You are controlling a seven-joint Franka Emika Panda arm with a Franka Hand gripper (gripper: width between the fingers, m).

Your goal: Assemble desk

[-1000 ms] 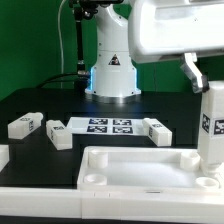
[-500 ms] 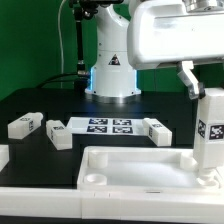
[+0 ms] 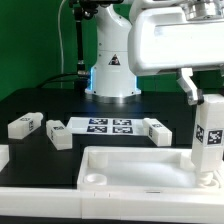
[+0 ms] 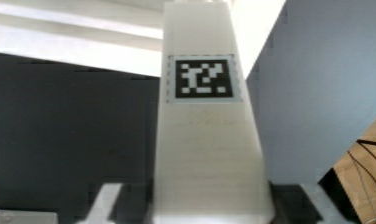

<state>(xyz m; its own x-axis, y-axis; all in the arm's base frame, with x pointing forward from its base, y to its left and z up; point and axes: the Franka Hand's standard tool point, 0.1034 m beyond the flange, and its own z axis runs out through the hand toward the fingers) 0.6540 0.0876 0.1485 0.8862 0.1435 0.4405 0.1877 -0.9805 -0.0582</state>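
The white tabletop slab [image 3: 130,170] lies in front with its raised rim and round corner sockets showing. My gripper [image 3: 200,98] is shut on a white square-section leg [image 3: 209,140] with a black-and-white tag, held upright over the slab's corner socket at the exterior view's right. In the wrist view the leg [image 4: 210,120] fills the middle, tag facing the camera, with the jaws pressed on both its sides. Three more tagged legs lie on the black table: one [image 3: 25,125] and another [image 3: 58,134] at the exterior view's left, and one [image 3: 157,130] at the right of the marker board.
The marker board [image 3: 108,126] lies flat behind the slab. The robot base [image 3: 112,65] stands at the back. Another white piece [image 3: 3,155] shows at the left edge.
The gripper and the leg have moved slightly toward the exterior view's left and down over the right corner of the slab.
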